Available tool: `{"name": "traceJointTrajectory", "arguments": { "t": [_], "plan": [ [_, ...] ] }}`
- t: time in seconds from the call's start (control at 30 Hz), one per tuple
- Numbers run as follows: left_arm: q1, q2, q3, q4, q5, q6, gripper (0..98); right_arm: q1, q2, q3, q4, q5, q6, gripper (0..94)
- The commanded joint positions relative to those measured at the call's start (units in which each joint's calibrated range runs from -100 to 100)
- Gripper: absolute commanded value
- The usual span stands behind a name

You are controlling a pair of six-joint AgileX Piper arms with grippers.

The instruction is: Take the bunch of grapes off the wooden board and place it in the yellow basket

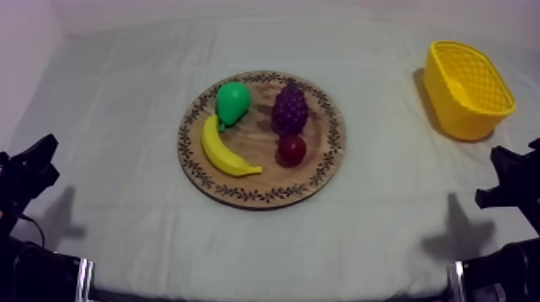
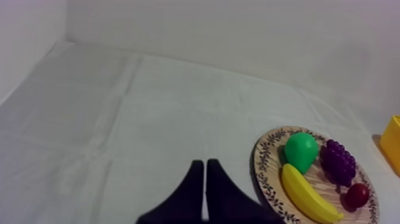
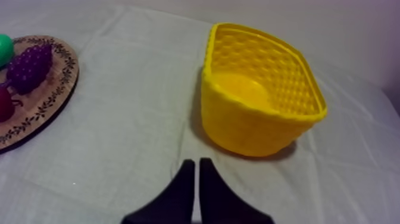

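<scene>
Purple bunch of grapes (image 1: 290, 108): far side of round wooden board (image 1: 325, 153), ungrasped. Yellow plastic basket (image 1: 468, 88): far right, empty, awaiting grapes. Left gripper (image 2: 205, 163), right gripper (image 3: 196, 162): clenched on nothing, parked near.

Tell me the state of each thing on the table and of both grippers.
wooden board: lying flat, carrying four fruits
bunch of grapes: lying on the wooden board, ungripped
banana: lying on the wooden board
pear: lying on the wooden board
small red fruit: resting on the wooden board
yellow basket: upright, empty
left gripper: jaws shut on nothing
right gripper: jaws shut on nothing
</scene>
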Motion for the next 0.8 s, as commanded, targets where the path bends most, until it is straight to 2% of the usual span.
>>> {"name": "traceJointTrajectory", "arguments": {
  "t": [0.0,0.77],
  "plan": [
    [-0.02,0.00,-0.02,0.01,0.00,0.01,0.1,-0.01,0.02,-0.05,0.00,0.00,-0.01,0.5],
    [-0.02,0.00,-0.02,0.01,0.00,0.01,0.1,-0.01,0.02,-0.05,0.00,0.00,-0.29,0.5]
  ]
}}
